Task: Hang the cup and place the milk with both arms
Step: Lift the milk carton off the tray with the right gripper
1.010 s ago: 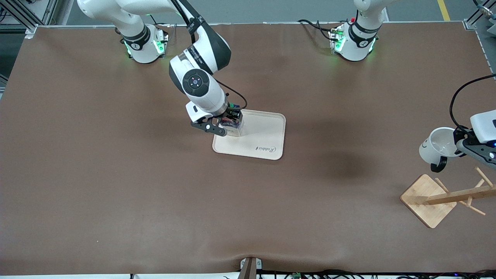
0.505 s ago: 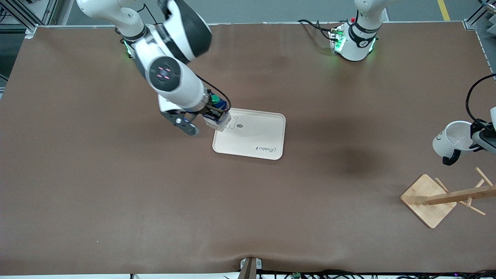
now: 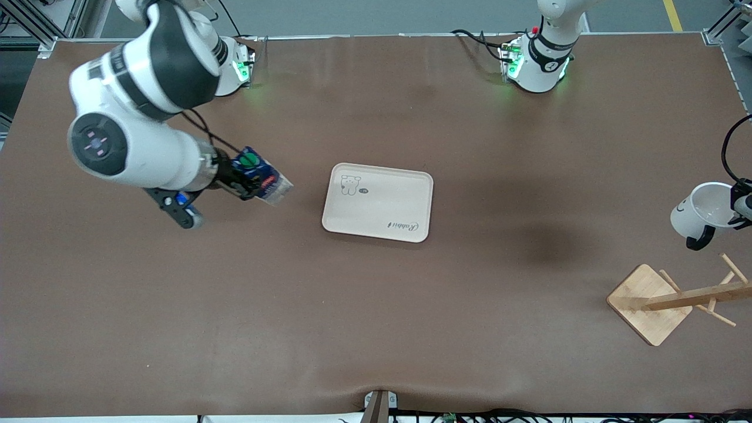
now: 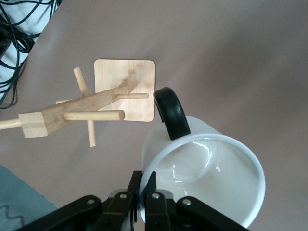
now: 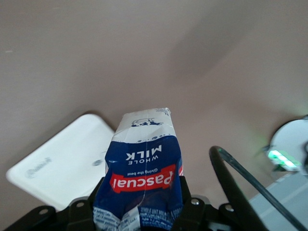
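- Milk carton is clamped in my right hand, tilted above bare worktop beside the tray; not placed.
- Mug, rim pinched by my left hand, hangs beside the wooden rack; unhung.

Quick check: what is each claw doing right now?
Left claw: closed on the cup rim, above the table near the wooden rack.
Right claw: closed on the milk, in the air beside the tray.
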